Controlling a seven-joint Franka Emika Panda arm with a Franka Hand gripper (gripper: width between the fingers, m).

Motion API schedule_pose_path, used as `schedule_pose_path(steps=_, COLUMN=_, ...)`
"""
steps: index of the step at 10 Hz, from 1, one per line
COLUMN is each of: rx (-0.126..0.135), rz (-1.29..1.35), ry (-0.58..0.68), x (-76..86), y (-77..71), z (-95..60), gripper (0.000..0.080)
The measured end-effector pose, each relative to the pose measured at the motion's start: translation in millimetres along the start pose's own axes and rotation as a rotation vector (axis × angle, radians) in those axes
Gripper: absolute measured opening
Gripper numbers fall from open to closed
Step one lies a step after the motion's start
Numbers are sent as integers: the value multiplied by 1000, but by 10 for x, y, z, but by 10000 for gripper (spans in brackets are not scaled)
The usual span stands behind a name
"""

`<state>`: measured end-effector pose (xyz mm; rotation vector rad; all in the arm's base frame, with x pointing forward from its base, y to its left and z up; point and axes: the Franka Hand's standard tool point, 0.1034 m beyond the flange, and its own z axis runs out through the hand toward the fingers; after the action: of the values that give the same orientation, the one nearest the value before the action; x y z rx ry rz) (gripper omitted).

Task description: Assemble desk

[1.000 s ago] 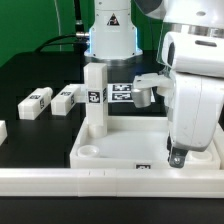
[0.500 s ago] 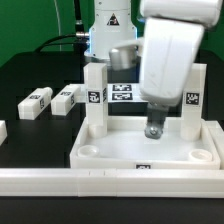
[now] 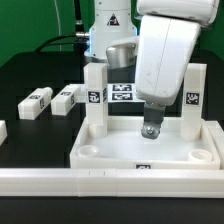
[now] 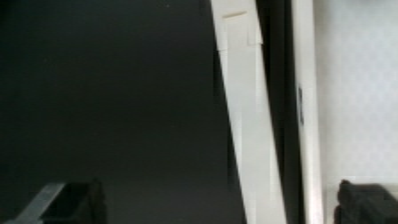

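Squarely near the counter's front edge lies the white tabletop (image 3: 120, 143), rim up; two upright legs (image 3: 95, 100) stand in its far corners, one at the exterior view's left, one at its right; two loose legs (image 3: 36, 103) lie on the black counter (image 3: 40, 135) toward its left edge; the fingers (image 3: 150, 128) hang just above the tabletop, beside the right-hand leg, spread wide and gripping nothing; a long white rail (image 3: 100, 186) runs along the front.
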<state>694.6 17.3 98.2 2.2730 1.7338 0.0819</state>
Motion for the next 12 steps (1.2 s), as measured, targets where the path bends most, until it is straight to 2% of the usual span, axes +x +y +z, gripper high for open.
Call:
schedule_pose_path(steps=1, rx=2, rz=10, ry=-1, x=-18, y=-6, z=8, gripper=649)
schedule_pose_path(steps=2, rx=24, rz=171, ry=-9, x=-98, y=-60, z=32, gripper=649)
schedule_pose_path(steps=4, rx=90, rz=403, ry=-49, x=-250, y=-75, z=11, gripper=649)
schedule_pose_path(steps=8, rx=93, rz=686, ry=-67, x=-252, y=-84, z=19, gripper=649)
schedule_pose_path(steps=9, rx=130, rz=817, ry=-72, x=-288, y=-127, z=25, gripper=649)
schedule_pose_path(steps=10, rx=217, rz=1005, ry=-72, x=-461, y=-151, z=30, gripper=649)
schedule_pose_path(steps=11, rx=244, rz=1143, ry=-65, x=-661, y=-115, z=60, gripper=649)
schedule_pose_path(steps=12, rx=247, rz=1243, ry=-81, x=-757, y=-158, z=101, gripper=649)
